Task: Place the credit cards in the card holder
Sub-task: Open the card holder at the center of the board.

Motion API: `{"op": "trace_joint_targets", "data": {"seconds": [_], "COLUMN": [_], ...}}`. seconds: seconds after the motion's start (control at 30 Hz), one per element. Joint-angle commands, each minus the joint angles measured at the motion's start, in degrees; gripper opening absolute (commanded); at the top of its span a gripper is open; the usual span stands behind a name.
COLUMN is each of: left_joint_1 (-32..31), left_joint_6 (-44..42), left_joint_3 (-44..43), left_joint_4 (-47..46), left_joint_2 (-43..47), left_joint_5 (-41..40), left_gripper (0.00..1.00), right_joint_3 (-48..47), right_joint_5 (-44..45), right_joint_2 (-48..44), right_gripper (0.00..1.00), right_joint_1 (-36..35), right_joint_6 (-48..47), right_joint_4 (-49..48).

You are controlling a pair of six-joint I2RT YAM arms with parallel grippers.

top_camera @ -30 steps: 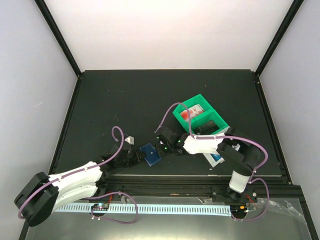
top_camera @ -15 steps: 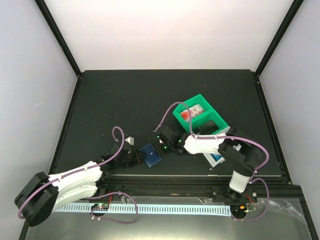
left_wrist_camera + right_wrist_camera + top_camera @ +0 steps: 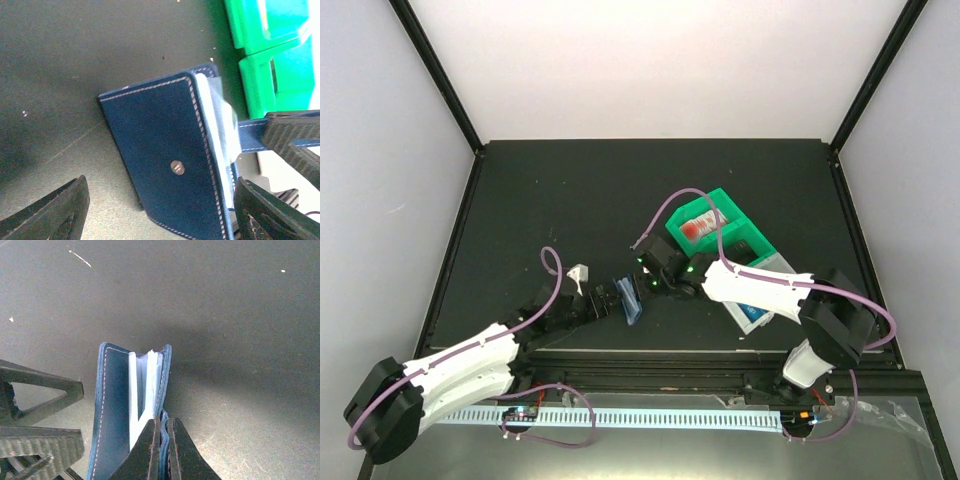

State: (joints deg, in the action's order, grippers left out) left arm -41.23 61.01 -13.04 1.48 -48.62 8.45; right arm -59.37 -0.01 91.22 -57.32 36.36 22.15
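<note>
We've got the card holder (image 3: pixel 160 150) on edge just left of the green bin (image 3: pixel 245 25), right gripper (image 3: pixel 162 440) pinched tight on its flap, left gripper (image 3: pixel 605 300) wide apart and empty; that thin pinch could slip, spilling the credit cards (image 3: pixel 152 385).

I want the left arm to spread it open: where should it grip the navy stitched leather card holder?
Probably the free cover bearing the metal snap, near its stitched long edge, approached from the left arm's side. The navy card holder stands on edge with the right gripper shut on the opposite flap, so that cover faces the open left gripper, whose fingers stand wide apart.
</note>
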Motion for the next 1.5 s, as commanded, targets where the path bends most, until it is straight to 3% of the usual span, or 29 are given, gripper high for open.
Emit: {"op": "trace_joint_targets", "data": {"seconds": [0.0,0.27,0.73,0.97,1.27,1.47], "left_joint_1": [0.4,0.8,1.3,1.5,1.7,1.8], "left_joint_6": [-1.3,-0.5,-1.6,-2.5,-2.1,-1.8], "left_joint_3": [-1.6,-0.4,-3.2,-5.1,-3.8,-5.2], "left_joint_4": [-2.0,-3.7,2.0,2.0,-1.6,2.5], "left_joint_2": [1.7,-0.1,-7.0,-11.2,-9.3,-11.8], "left_joint_5": [0.3,0.8,-0.8,1.0,1.8,0.2], "left_gripper": [0.82,0.81,0.78,0.85,0.97,0.92], "right_joint_3": [-1.1,-1.2,-0.9,-0.4,-0.3,-0.2], "right_joint_5": [-0.5,-3.2,-4.3,-4.5,-4.3,-3.9], "right_joint_2": [-1.4,-1.9,-1.7,-1.8,-1.2,-0.8], "right_gripper": [0.01,0.01,0.01,0.01,0.01,0.01], "right_joint_1": [0.2,0.2,0.1,0.2,0.1,0.1], "right_joint_6": [0.4,-0.4,-1.3,-1.4,-1.2,-1.0], "right_joint_4": [2.3,0.7,0.8,0.4,0.2,0.2]}}
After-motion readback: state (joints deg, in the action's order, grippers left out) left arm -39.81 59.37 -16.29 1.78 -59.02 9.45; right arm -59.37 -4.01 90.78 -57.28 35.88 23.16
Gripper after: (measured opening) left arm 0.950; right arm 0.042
